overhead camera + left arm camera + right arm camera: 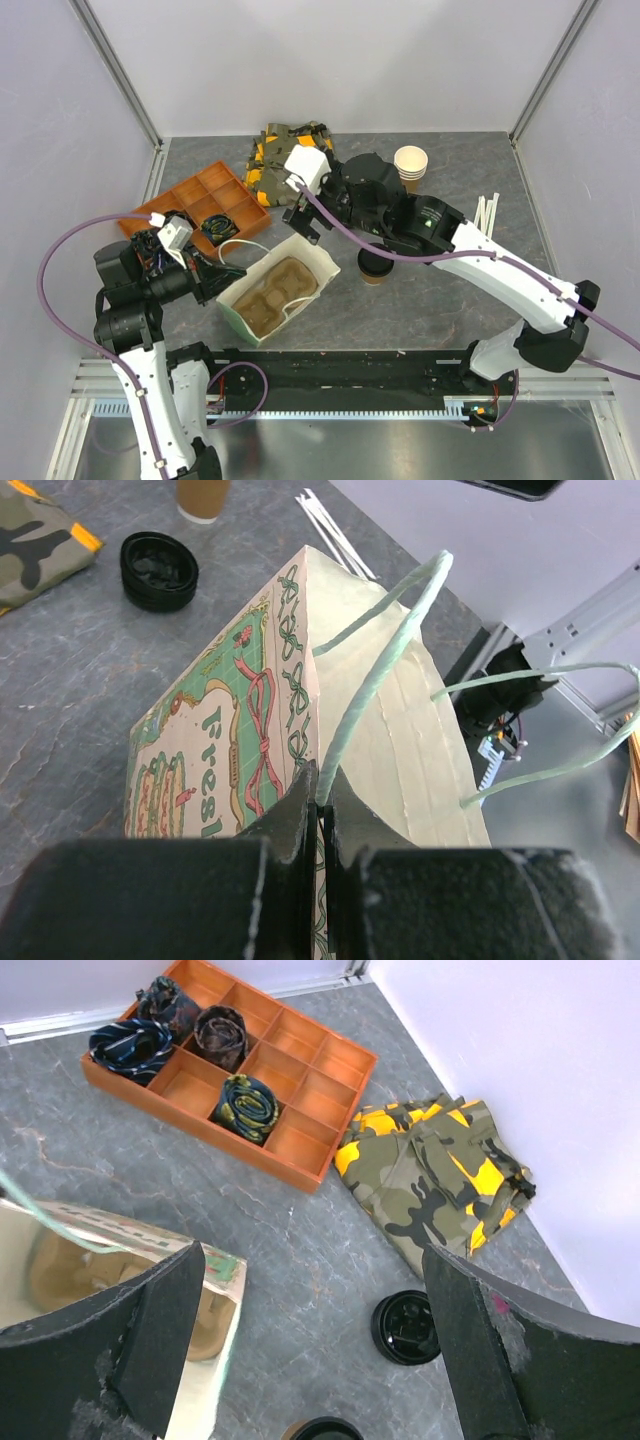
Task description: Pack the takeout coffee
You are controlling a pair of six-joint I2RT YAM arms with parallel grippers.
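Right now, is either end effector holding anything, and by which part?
The left end effector pinches the bag by one twine handle. The right end effector is open, holding nothing.

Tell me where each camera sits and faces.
Top external: above and behind the arms, looking down on the table; both arms show.
Left wrist: behind the shut left gripper, facing the paper bag whose handle it pinches.
Right wrist: looking down past the open right gripper at the orange tray.
Both wrist views share the black lid.

Brown, black-lidded takeout coffee stands upright just beside the paper bag.
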